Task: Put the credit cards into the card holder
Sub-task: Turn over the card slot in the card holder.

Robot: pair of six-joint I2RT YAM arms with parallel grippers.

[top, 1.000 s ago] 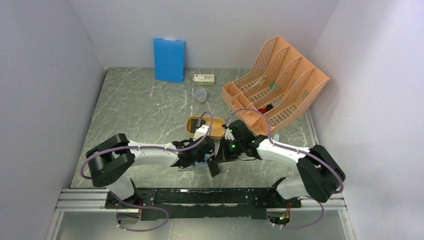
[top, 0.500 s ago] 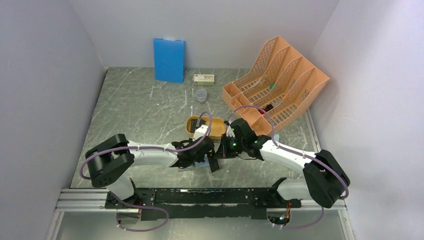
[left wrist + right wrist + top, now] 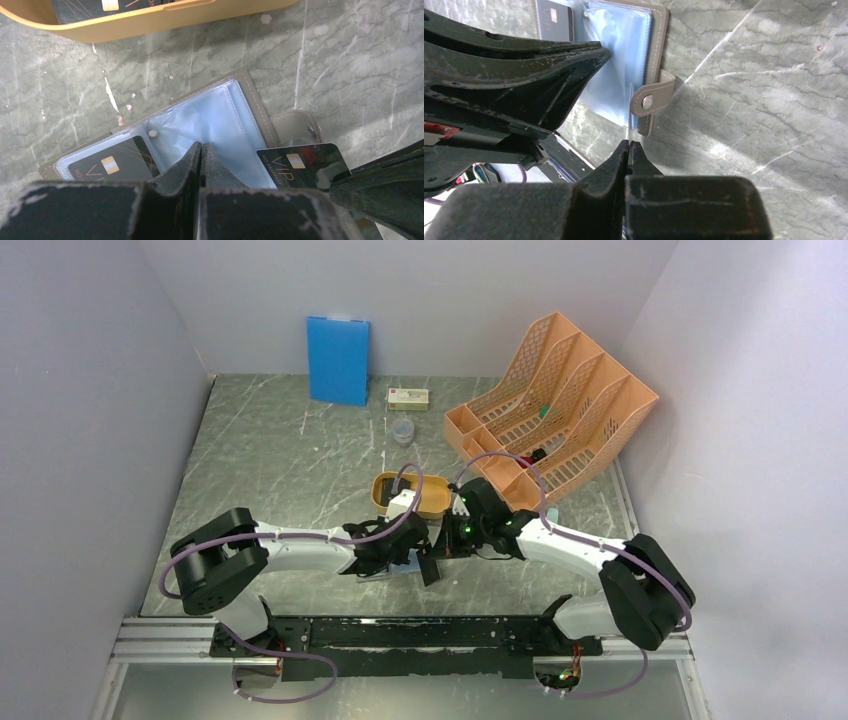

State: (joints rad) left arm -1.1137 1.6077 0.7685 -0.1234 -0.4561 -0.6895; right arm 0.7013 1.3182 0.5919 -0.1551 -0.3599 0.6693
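Observation:
The grey card holder (image 3: 260, 107) lies open on the table, pale blue pockets up, and one black credit card (image 3: 107, 162) sits in its left pocket. My left gripper (image 3: 201, 145) is shut, its tips down on the middle pocket. My right gripper (image 3: 629, 142) is shut on a black VIP card (image 3: 305, 162), held at the holder's right edge beside the snap tab (image 3: 651, 102); that card shows edge-on in the right wrist view (image 3: 629, 112). From above, both grippers meet over the holder (image 3: 397, 567). Another card (image 3: 100, 6) lies in the yellow tray (image 3: 150, 25).
The mustard tray (image 3: 385, 502) stands just behind the grippers. An orange file rack (image 3: 555, 405) is at the back right. A blue board (image 3: 338, 360), a small box (image 3: 408, 397) and a clear cup (image 3: 402, 430) stand at the back.
My right gripper has moved the card a little away from the table's front edge, closer to the holder. The left gripper has stayed on the holder.

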